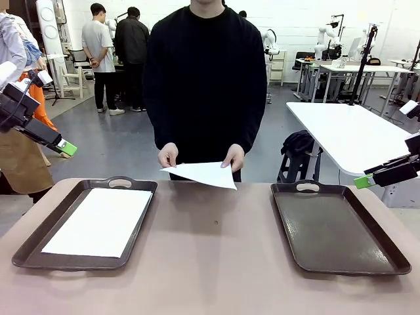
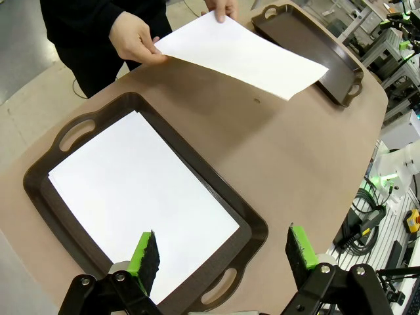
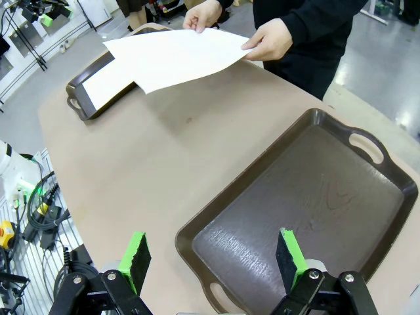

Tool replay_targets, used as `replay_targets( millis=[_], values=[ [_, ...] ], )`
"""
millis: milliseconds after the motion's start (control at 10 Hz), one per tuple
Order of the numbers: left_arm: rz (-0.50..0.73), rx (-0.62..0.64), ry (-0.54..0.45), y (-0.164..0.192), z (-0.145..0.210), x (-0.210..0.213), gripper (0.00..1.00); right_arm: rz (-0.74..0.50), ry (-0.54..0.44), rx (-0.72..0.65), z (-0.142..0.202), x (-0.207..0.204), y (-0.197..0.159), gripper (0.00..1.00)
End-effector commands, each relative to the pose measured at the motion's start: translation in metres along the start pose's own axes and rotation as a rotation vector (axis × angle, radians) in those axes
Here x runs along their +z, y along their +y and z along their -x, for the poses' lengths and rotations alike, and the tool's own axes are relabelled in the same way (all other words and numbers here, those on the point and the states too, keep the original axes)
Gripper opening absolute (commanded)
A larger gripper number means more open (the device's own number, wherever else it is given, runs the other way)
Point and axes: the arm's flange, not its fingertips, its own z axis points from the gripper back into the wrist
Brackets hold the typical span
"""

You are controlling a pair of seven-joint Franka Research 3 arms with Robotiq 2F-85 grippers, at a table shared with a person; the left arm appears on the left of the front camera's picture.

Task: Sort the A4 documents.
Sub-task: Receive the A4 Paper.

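A person across the table holds one A4 document (image 1: 205, 174) in both hands, low over the table's far edge; the same sheet is seen from the wrists (image 2: 243, 56) (image 3: 174, 56). More white A4 paper (image 1: 98, 222) (image 2: 138, 190) lies flat in the left dark tray (image 1: 58, 220) (image 2: 37, 185). The right dark tray (image 1: 335, 230) (image 3: 308, 203) holds nothing. My left gripper (image 1: 65, 147) (image 2: 223, 252) hangs open, raised above the left tray's end. My right gripper (image 1: 364, 180) (image 3: 212, 257) is open too, raised over the right tray's end. Neither touches any paper.
Bare brown tabletop (image 1: 216, 249) separates the two trays. The person's body stands close against the far edge. A white table (image 1: 348, 131) and a dark bag on a stool (image 1: 298, 147) stand behind on the right; other people stand far off on the left.
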Motion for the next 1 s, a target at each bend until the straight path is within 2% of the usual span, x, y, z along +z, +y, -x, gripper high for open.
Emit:
replay_targets(
  millis=[0, 900],
  values=[
    [-0.007, -0.010, 0.000, 0.0001, 0.0004, 0.0005, 1.00, -0.018, -0.020, 0.011, -0.0012, -0.0022, -0.0033, 1.00],
    [-0.007, -0.010, 0.000, 0.0001, 0.0004, 0.0005, 1.00, -0.018, -0.020, 0.011, -0.0012, -0.0022, -0.0033, 1.00]
  ],
)
